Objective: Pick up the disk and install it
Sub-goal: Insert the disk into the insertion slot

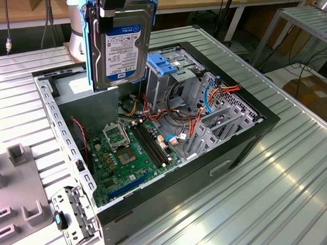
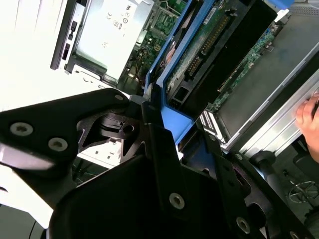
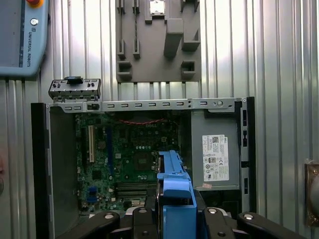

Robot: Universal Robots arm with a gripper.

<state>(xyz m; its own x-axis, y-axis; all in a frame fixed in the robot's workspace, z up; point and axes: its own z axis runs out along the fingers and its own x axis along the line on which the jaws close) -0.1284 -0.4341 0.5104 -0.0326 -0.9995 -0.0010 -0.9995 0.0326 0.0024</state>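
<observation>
The disk [image 1: 122, 45], dark grey with a blue-and-white label and blue side rails, hangs upright in the air over the back left part of the open computer case [image 1: 246, 146]. My gripper [image 1: 114, 4] is shut on its upper end from above. In the first wrist view the blue rail [image 3: 174, 191] of the disk sticks out between the black fingers [image 3: 104, 221], with the motherboard [image 3: 134, 154] far below. In the second wrist view the disk [image 2: 199, 55] shows its circuit-board side and a blue rail.
Inside the case stand a metal drive cage with a blue top [image 1: 169, 65], a grey power-supply box [image 3: 217, 154] and loose cables [image 1: 206, 107]. A grey fixture plate [image 3: 157, 45] and a teach pendant [image 3: 22, 40] lie on the ribbed table. A hand [image 2: 311, 119] shows at one edge.
</observation>
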